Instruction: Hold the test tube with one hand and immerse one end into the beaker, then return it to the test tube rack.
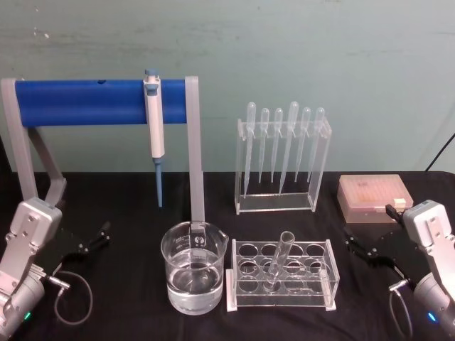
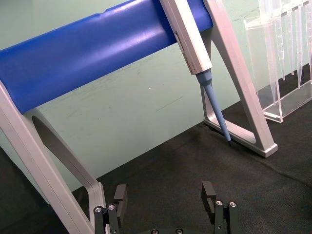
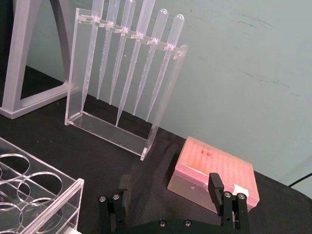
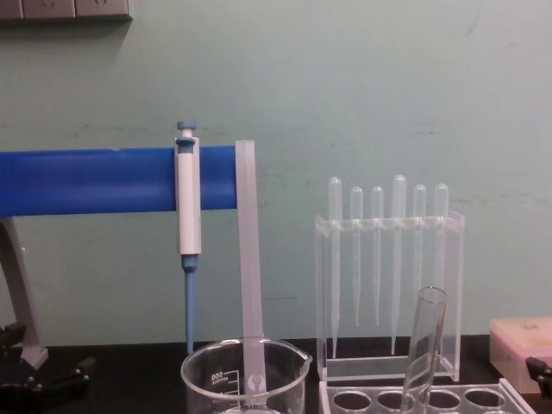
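Note:
The test tube (image 1: 279, 258) leans in a middle hole of the clear acrylic rack (image 1: 323, 293), its open top toward the wall; it also rises from the rack in the chest view (image 4: 427, 345). Just left of the rack stands the beaker (image 1: 194, 267), about half full of clear liquid, and its rim shows low in the chest view (image 4: 244, 373). At the table's left edge rests my left gripper (image 1: 99, 238), open and empty, as seen from its wrist (image 2: 165, 195). My right gripper (image 1: 355, 245) rests at the right edge, also open and empty (image 3: 169, 187). Both are well clear of the tube.
A blue-and-white pipettor (image 1: 154, 128) hangs on a blue-barred stand (image 1: 78, 101) behind the beaker. A clear rack of plastic pipettes (image 1: 283, 160) stands behind the tube rack. A pink tip box (image 1: 373, 199) sits near the right gripper. The black tabletop lies bare between each gripper and the glassware.

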